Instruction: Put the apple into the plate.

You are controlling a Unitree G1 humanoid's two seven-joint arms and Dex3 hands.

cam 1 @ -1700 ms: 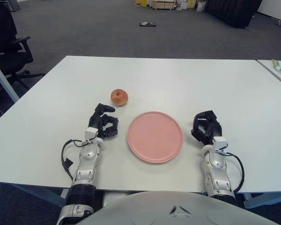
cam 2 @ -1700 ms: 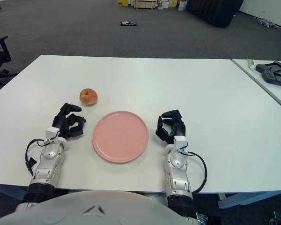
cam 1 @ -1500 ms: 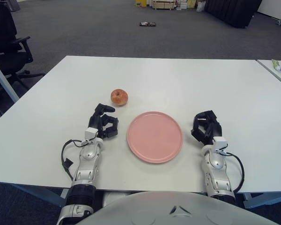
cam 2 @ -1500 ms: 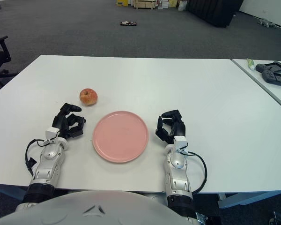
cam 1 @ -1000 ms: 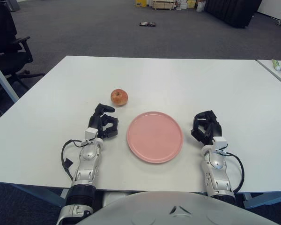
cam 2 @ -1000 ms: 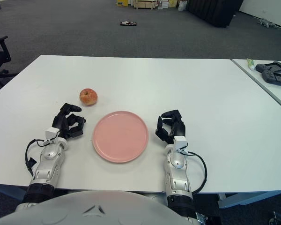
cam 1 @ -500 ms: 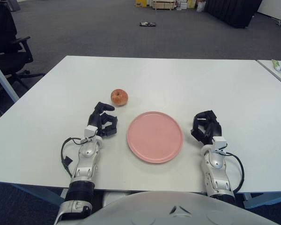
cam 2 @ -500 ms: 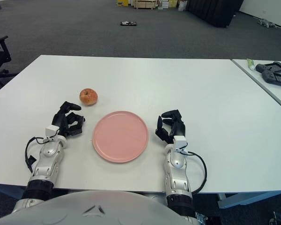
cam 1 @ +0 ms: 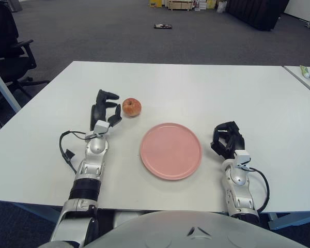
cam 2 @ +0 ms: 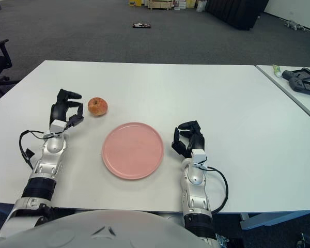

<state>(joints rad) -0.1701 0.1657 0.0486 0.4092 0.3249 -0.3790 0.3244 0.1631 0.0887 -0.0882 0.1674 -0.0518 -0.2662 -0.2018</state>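
I see the white table (cam 1: 206, 88) filling most of the view, its far edge running straight across and the near edge just in front of the robot's chest. A second table (cam 2: 299, 95) sits just beside it on the right, with a narrow gap between them. An office chair (cam 1: 8, 49) stands off the left corner on the grey carpet.

The pink plate (cam 1: 171, 151) lies flat near the front middle, well in from every edge, with bare table all round it and lots of open surface behind.

My left hand (cam 1: 104, 110) is up just left of the apple (cam 1: 131, 107). Its fingers (cam 1: 106, 95) are spread and curved toward the fruit, holding nothing, with a thin gap to the apple. My right hand (cam 1: 227, 140) shows just right of the plate, fingers loosely curled, nothing in it.

The apple sits on the table behind and left of the plate, clear of its rim, upright with the stem dimple on top.

On the second table I see a black controller (cam 2: 301, 81) and a small green tube (cam 2: 276, 70) near its edge.
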